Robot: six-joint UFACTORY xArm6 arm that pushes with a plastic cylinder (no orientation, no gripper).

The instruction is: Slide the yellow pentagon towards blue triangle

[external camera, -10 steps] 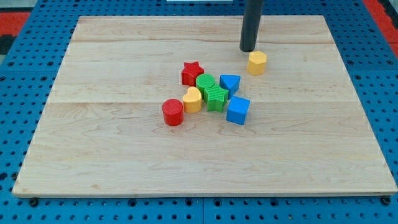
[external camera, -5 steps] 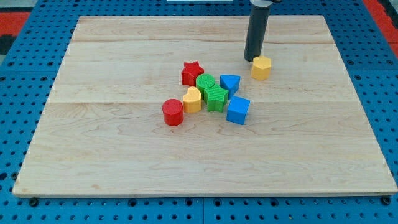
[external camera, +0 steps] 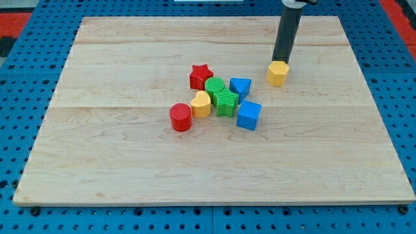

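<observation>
Tool: no jaws, bare rod; tip touches yellow pentagon from above, upper right of frame. Should swing to its right side, push left toward blue triangle.

The dark rod runs off the view's top edge; below my tip, the green cylinder sits half hidden behind the green star.

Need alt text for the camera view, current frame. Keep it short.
My tip sits just above the yellow pentagon on a wooden board, with the blue triangle down-left of it. That triangle edges a cluster: red star, green cylinder, green star, yellow heart, red cylinder, blue cube.
</observation>
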